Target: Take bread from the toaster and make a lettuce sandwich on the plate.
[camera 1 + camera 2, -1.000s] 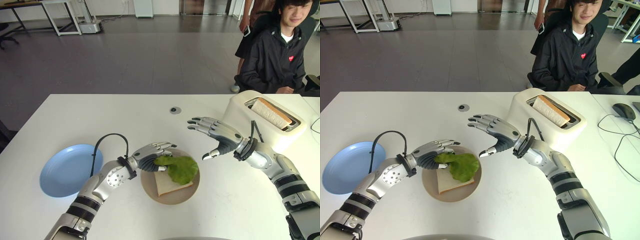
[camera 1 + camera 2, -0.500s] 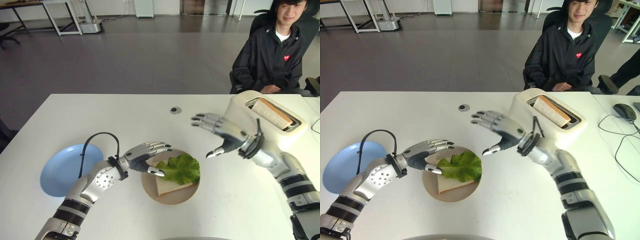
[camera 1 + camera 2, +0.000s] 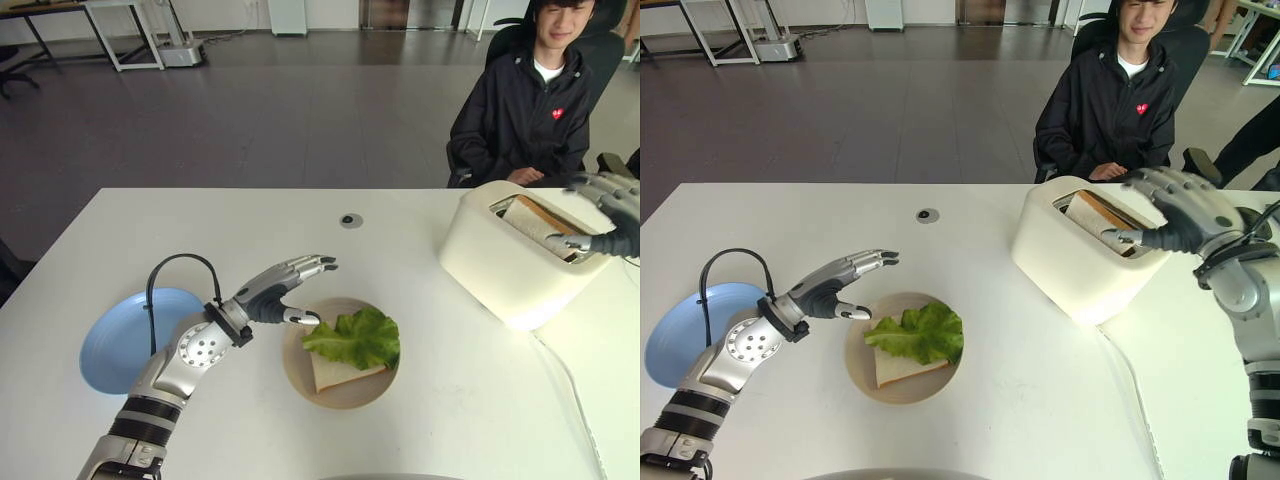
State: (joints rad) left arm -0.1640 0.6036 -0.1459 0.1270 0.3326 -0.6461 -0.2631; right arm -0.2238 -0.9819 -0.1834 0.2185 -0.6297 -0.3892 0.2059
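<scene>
Bread slice [image 3: 1098,215] stands in the toaster [image 3: 1060,270] slot just left of the right hand [image 3: 1185,215], which hovers open, holding nothing.

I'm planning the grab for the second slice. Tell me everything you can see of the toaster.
The toaster is a cream-white, rounded box with a smooth shell and a dark slot on top. It stands upright on the white table at the robot's right. One slice of bread stands in the slot, top edge sticking out. The right hand hovers over the slot, fingers spread. A thin white cord trails from its near side.
</scene>
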